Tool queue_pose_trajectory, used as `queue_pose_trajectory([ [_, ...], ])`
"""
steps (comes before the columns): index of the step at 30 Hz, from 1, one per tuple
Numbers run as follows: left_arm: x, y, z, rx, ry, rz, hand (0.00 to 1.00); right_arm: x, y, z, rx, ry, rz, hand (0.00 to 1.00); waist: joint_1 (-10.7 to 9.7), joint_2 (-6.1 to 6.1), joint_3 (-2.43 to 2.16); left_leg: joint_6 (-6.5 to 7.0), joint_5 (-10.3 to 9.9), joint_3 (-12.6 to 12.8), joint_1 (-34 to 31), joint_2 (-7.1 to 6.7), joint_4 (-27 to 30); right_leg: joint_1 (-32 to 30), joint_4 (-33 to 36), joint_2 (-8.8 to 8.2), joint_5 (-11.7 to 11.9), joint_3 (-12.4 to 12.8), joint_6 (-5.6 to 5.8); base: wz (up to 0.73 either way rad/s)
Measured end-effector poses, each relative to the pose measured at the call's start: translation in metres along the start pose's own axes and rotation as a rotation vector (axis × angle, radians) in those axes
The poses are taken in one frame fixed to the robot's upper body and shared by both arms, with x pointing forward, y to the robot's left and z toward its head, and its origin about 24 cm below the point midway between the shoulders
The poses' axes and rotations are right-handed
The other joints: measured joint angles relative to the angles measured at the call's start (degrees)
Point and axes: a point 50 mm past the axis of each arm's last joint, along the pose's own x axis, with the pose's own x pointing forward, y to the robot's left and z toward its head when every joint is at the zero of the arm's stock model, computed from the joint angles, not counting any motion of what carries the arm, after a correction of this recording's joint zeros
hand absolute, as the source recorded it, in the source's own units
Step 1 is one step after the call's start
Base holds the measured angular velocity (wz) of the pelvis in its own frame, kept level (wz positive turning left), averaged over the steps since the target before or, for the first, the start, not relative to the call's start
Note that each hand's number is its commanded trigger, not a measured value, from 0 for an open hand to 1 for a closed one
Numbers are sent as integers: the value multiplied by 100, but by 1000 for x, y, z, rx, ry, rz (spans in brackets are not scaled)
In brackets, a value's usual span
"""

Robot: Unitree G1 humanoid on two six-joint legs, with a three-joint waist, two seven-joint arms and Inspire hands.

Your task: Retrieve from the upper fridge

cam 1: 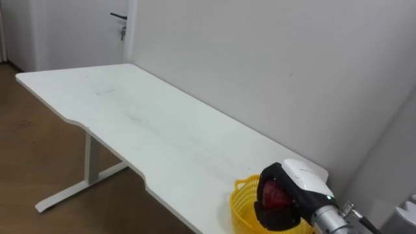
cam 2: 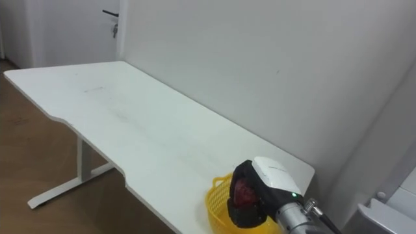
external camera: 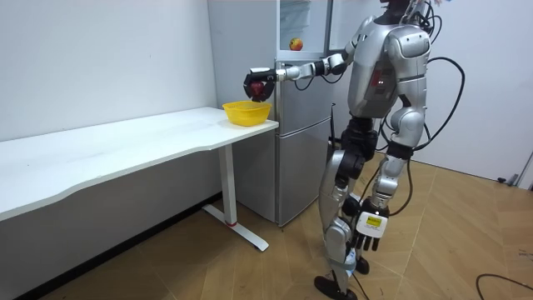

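Here, right hand (cam 1: 297, 184) gripping apple (cam 1: 273, 193), perhaps, above bowl (cam 1: 239, 203)

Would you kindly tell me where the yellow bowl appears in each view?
Left eye view: yellow bowl, bottom edge, right of centre.
Right eye view: bowl, bottom edge, near centre.
Room view: bowl on table end by fridge.
Shared landmark: right robot hand holding a red object over it.

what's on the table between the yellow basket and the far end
Nothing; the left eye view shows bare white table from the yellow basket to that end.
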Motion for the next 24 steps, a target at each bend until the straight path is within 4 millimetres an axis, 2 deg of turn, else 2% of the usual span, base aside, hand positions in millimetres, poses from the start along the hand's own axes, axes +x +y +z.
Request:
queue_pose_trajectory([
  [2,0,2,3,5,-8,4,0,0,-1,-1,-4,4,-1,100,19,-12,-15,-1,1,2,-82,-3,24,-70,8,3,-1,3,2,2],
  [7,-1,2,4,6,-11,-3,0,-1,0,-5,-3,23,5,100,128,-13,-20,0,1,8,-84,-6,27,-72,11,0,-1,-20,2,0],
  [10,-2,1,2,11,-11,-3,0,-2,4,-12,-5,54,19,100,158,-28,-42,0,1,-3,-94,-7,25,-70,14,-8,-4,-67,8,6],
  [14,-2,0,-3,13,5,-6,0,-3,7,-20,-9,95,33,100,148,-27,-49,0,1,-24,-114,-13,25,-72,11,-15,-10,-125,18,4],
  [16,-3,-1,-5,12,13,-12,0,-4,7,-22,-12,106,34,16,135,-20,-53,0,1,-28,-119,-15,23,-74,9,-16,-12,-131,22,2],
  [17,-3,-1,-6,12,15,-18,0,-4,7,-22,-13,109,34,0,128,-12,-56,0,1,-28,-119,-16,23,-74,9,-16,-13,-132,23,0],
  [20,-3,-1,-6,12,16,-23,0,-4,5,-23,-16,112,32,0,130,0,-75,1,1,-28,-115,-19,23,-70,9,-18,-13,-140,24,0],
  [24,-4,-2,-10,12,20,-23,0,-4,3,-24,8,118,12,0,124,3,-78,2,2,-27,-93,-22,28,-36,10,-24,-13,-164,24,0],
])
